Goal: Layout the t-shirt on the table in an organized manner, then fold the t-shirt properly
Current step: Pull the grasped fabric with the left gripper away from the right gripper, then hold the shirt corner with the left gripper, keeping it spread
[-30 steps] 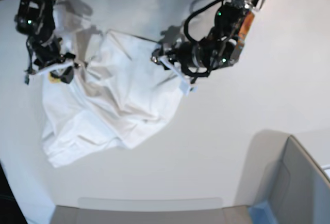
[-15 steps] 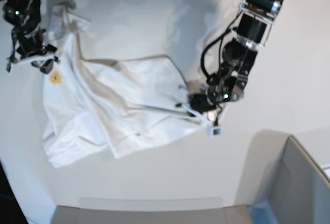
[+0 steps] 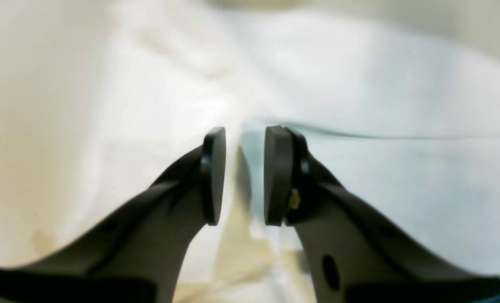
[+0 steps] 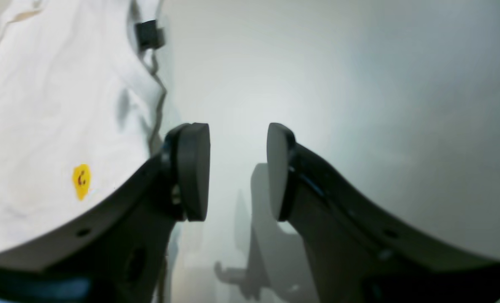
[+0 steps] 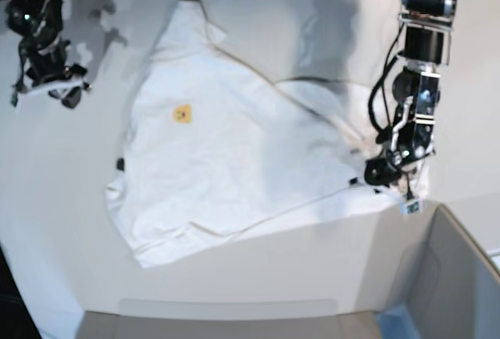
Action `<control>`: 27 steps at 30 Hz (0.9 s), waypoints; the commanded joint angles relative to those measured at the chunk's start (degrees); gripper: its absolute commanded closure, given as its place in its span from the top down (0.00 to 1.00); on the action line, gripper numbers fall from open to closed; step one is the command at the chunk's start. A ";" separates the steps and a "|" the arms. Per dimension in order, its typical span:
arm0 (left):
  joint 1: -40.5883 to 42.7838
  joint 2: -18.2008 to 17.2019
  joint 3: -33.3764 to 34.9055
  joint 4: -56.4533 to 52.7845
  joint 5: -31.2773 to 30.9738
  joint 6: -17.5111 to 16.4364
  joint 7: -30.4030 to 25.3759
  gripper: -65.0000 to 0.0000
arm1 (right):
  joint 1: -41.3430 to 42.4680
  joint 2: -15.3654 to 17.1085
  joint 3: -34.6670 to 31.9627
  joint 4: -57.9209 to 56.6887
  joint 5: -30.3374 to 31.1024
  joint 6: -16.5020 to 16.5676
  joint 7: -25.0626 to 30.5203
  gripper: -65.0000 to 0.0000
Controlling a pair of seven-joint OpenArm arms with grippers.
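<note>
The white t-shirt (image 5: 234, 167) lies spread and wrinkled across the middle of the table (image 5: 258, 269), its small yellow label (image 5: 181, 112) facing up. My left gripper (image 5: 376, 176) is low at the shirt's right corner, part open around a fold of the t-shirt (image 3: 359, 189) that stands between its pads (image 3: 275, 176). My right gripper (image 5: 51, 90) is at the far left, apart from the shirt. In the right wrist view that gripper (image 4: 238, 168) is open over bare table (image 4: 359, 84), with the t-shirt (image 4: 43, 105), its yellow label (image 4: 81, 181) and black tag (image 4: 148, 34) to its left.
A grey box-like corner piece (image 5: 461, 276) stands at the front right, close to my left gripper. The table's front edge (image 5: 226, 305) runs along the bottom, and its far curved edge sits behind the shirt's upper point.
My left gripper has dragged the shirt's corner to the right and lower, pulling the cloth out flatter and away from my right gripper, which has stayed at the far left.
</note>
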 commanded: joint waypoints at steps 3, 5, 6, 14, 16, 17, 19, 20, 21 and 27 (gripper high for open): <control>1.49 -0.55 -0.88 7.68 0.61 0.59 -0.61 0.26 | 0.74 0.81 0.18 1.01 0.44 0.40 1.19 0.35; 2.98 -0.64 -2.11 11.55 0.61 0.68 0.18 0.26 | 1.36 0.81 -0.61 1.01 0.44 0.40 1.19 0.35; 3.86 -0.64 -3.35 12.96 0.61 0.68 1.85 0.26 | 1.45 0.90 -1.05 1.01 0.35 0.40 1.19 0.35; 12.65 2.87 -11.08 23.77 0.61 0.68 19.70 0.26 | 2.85 1.42 -5.45 1.01 0.09 0.40 1.19 0.35; 14.85 4.63 -10.82 26.41 0.61 0.68 21.19 0.29 | 3.47 1.42 -5.89 1.01 0.09 0.40 1.19 0.35; 15.91 5.86 -10.73 27.11 0.61 0.68 21.81 0.32 | 3.91 1.42 -6.59 1.01 0.09 0.40 1.19 0.35; 17.40 7.62 -10.64 27.11 0.70 0.77 22.69 0.33 | 4.35 1.42 -7.47 1.01 0.09 0.40 1.10 0.35; 17.93 8.41 -10.64 26.50 0.78 0.86 22.78 0.33 | 4.35 1.42 -7.65 1.01 0.09 0.40 1.10 0.35; 18.19 8.68 -10.64 25.79 0.78 1.03 22.78 0.33 | 4.35 1.42 -7.91 1.01 0.09 0.40 1.10 0.35; 17.84 8.68 -8.97 22.80 0.87 18.09 22.78 0.34 | 4.35 2.65 -8.35 0.84 0.09 0.40 1.19 0.35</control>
